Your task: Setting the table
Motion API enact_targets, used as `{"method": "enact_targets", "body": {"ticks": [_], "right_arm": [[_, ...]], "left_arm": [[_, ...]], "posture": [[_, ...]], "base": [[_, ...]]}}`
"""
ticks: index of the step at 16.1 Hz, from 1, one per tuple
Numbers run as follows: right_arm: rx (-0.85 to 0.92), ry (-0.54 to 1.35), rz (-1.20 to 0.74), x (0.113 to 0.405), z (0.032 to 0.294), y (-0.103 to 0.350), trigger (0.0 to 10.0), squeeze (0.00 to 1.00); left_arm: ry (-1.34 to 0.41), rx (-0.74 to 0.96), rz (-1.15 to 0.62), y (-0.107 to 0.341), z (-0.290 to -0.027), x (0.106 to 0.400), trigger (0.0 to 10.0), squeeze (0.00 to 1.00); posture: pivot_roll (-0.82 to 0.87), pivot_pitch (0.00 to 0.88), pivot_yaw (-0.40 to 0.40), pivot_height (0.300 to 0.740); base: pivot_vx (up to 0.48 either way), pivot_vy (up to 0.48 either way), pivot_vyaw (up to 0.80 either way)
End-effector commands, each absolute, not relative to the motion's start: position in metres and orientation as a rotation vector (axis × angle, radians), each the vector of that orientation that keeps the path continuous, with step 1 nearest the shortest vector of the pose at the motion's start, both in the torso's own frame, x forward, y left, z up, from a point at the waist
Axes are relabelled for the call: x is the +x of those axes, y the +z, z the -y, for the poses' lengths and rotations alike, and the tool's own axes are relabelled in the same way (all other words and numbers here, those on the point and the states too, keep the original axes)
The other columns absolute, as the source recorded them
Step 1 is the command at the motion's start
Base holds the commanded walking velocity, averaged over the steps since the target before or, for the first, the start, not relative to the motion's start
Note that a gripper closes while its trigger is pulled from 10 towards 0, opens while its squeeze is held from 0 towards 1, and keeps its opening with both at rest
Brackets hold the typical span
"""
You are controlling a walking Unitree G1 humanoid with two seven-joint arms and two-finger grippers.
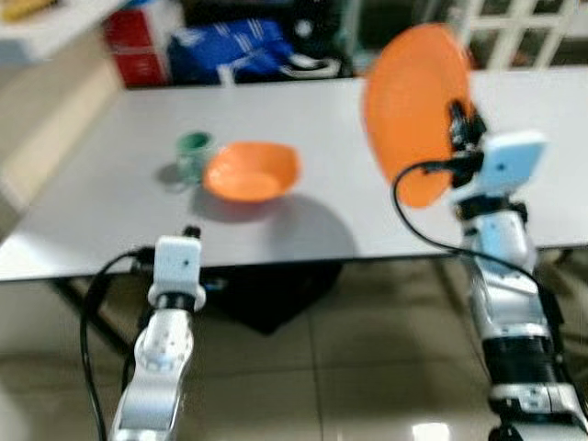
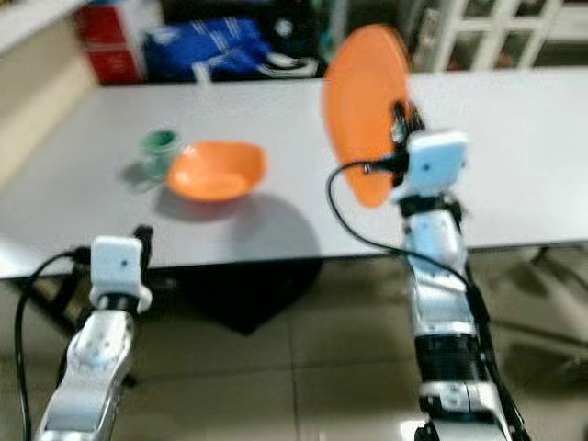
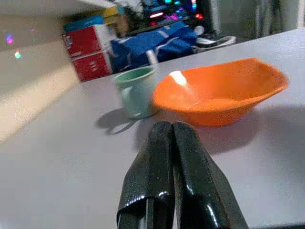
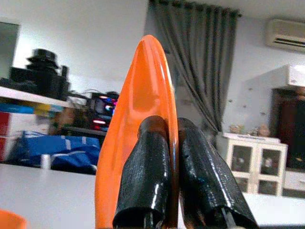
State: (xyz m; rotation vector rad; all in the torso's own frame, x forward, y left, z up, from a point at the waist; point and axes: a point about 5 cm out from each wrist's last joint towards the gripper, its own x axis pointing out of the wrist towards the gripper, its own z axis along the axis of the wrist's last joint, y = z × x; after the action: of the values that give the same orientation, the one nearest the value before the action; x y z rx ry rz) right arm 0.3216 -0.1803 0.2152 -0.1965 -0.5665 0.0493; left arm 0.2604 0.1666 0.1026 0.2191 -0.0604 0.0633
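Plate held on edge above the surface, place setting half laid

Right gripper [image 1: 457,118] is raised over the grey surface [image 1: 110,197], and its fingers [image 4: 143,176] are pinched on the rim of an orange plate [image 1: 411,110]. The plate stands nearly vertical, well above the surface, at about 1 o'clock from the robot. To do this step well, I think the wrist should first turn the plate flat, then come down slowly. The grip is only on the thin rim, so a fast turn could let the plate slip. A free place lies at 12 o'clock, just beside the bowl, and the plate should land apart from the bowl, not on its edge.

Left gripper [image 3: 171,157] has its fingers pressed together with nothing between them, and it waits low at the near edge of the surface, at about 11 o'clock.

An orange bowl [image 1: 251,170] stands upright at 11 o'clock. A pale green mug [image 1: 194,153] stands just beside it, on the side farther from the plate; whether they touch I cannot tell. The bowl looks empty in the left wrist view. The inside of the mug is not visible well enough to say.
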Motion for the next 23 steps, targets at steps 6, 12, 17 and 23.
{"method": "enact_targets", "body": {"ticks": [6, 12, 17, 23], "right_arm": [[-0.196, 0.039, 0.621, 0.3207, 0.1828, 0.2275, 0.0, 0.0], [-0.199, 0.045, 0.616, 0.32, 0.1823, 0.2255, 0.0, 0.0], [-0.205, 0.049, 0.616, 0.3196, 0.1819, 0.2254, 0.0, 0.0], [-0.194, 0.059, 0.611, 0.3196, 0.1786, 0.2239, 0.0, 0.0]], "left_arm": [[0.078, 0.225, 0.054, 0.1029, -0.1651, 0.2609, 10.0, 0.0], [0.078, 0.215, 0.04, 0.1006, -0.1662, 0.2599, 10.0, 0.0], [0.088, 0.225, 0.039, 0.1008, -0.168, 0.261, 10.0, 0.0], [0.081, 0.257, 0.039, 0.1023, -0.1674, 0.2627, 10.0, 0.0]], "posture": [[-0.15, 0.0, 0.066, 0.74], [-0.14, 0.0, 0.066, 0.74], [-0.15, 0.0, 0.068, 0.74], [-0.15, 0.0, 0.072, 0.74]], "base": [[0.0, -0.078, 0.0], [0.089, -0.362, 0.0], [0.048, 0.0, 0.0], [0.459, 0.0, 0.0]]}}
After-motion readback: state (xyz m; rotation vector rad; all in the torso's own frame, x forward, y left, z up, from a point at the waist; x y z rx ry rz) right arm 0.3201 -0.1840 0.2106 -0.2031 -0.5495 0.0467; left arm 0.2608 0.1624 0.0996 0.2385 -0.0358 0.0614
